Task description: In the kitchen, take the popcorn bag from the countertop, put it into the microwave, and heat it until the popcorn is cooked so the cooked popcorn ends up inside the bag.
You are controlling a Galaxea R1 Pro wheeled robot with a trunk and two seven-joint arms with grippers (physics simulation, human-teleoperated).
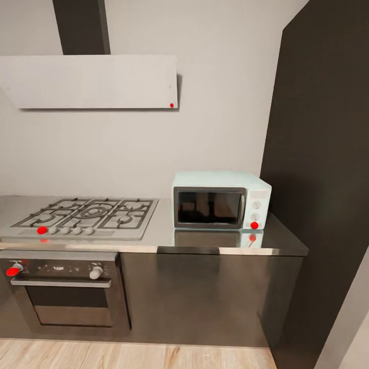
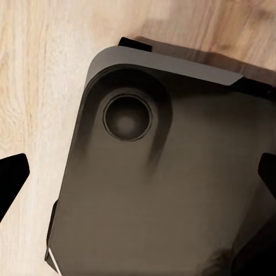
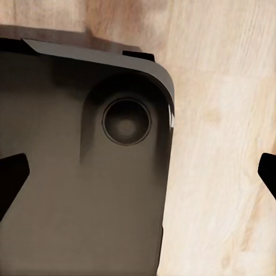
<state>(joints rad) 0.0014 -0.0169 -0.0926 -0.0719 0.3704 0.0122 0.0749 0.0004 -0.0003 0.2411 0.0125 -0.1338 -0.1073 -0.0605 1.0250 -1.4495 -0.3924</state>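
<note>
The pale mint microwave (image 1: 221,200) stands on the grey countertop (image 1: 164,233) against the wall, right of the hob. Its dark glass door is shut, and a red light glows low on its knob panel. The popcorn bag and the popcorn are out of view. In the left wrist view my left gripper (image 2: 141,175) hangs open over the robot's dark base (image 2: 172,190) and the wood floor, its dark fingertips (image 2: 12,175) far apart. My right gripper (image 3: 141,172) is also open over the base (image 3: 75,190), with nothing between the fingers.
A steel gas hob (image 1: 87,214) lies left of the microwave, with a black-and-steel oven (image 1: 64,292) below it. A white flat hood (image 1: 89,82) hangs above. A tall dark cabinet (image 1: 323,179) closes the right side. Pale wood floor (image 1: 128,356) runs along the front.
</note>
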